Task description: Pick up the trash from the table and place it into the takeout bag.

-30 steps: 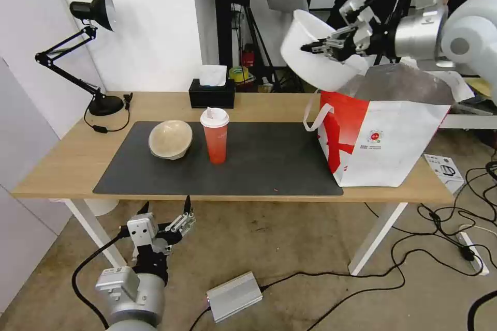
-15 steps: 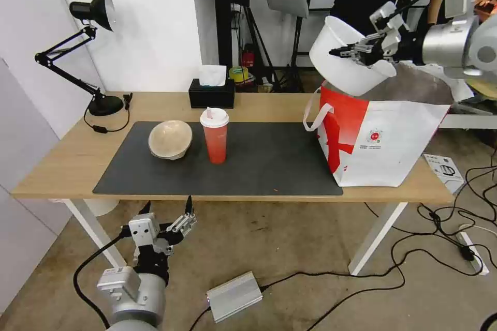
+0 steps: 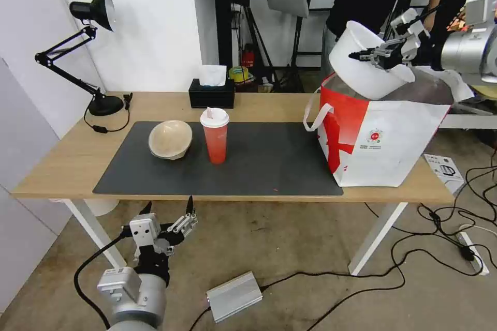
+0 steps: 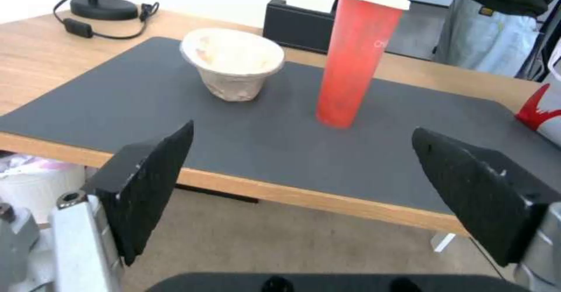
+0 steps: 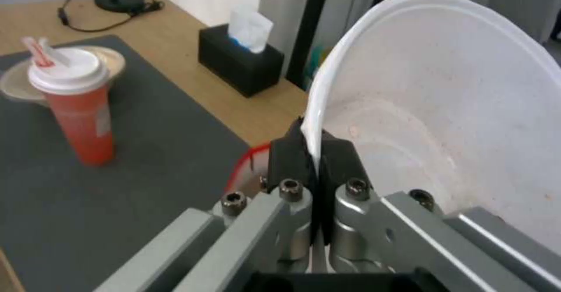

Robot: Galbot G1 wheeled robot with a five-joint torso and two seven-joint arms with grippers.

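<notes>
My right gripper point(image 3: 362, 55) point(image 5: 310, 140) is shut on the rim of the wide white bowl point(image 3: 362, 70) point(image 5: 444, 112), holding it tilted over the open mouth of the white-and-red takeout bag point(image 3: 380, 137) at the table's right end. The red drink cup point(image 3: 215, 135) point(image 4: 353, 59) point(image 5: 76, 108) with white lid stands on the dark mat point(image 3: 259, 163). The beige bowl point(image 3: 170, 139) point(image 4: 234, 66) lies just to the cup's left. My left gripper point(image 3: 168, 214) point(image 4: 304, 191) hangs open above table height near the table's front edge.
A black tissue box point(image 3: 211, 93) sits at the back of the light-wood table point(image 3: 67, 160), and a black desk lamp point(image 3: 93, 10) stands at its far left. Cables and a silver power box point(image 3: 234, 296) lie on the floor. A person stands behind the bag.
My right gripper has carried the white bowl rightward and down, from left of the bag's rim to over the bag's open mouth. The left arm has stayed put.
</notes>
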